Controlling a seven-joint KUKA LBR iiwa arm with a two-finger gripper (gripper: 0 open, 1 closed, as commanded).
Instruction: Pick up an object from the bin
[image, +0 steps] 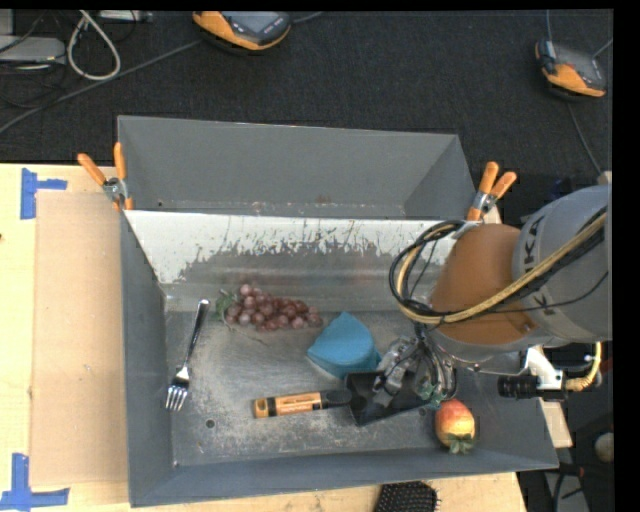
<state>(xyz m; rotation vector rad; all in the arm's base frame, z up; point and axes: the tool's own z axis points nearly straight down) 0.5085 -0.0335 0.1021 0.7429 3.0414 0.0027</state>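
In the grey metal bin (290, 190), your gripper (408, 372) hangs low at the right, over the black head of an orange-handled tool (297, 404), between a blue sponge (343, 345) and a red-yellow apple (455, 424); you cannot tell whether it is spread or closed.

One each, fork (186, 360), grapes (268, 311), sponge (343, 344), scraper (290, 404), apple (455, 423)

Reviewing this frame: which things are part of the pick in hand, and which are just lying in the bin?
In play (likely):
- gripper, down by the tool's black head
- orange-handled tool, the thing nearest the gripper

Lying about:
- blue block
- grapes
- fork
- red-yellow apple
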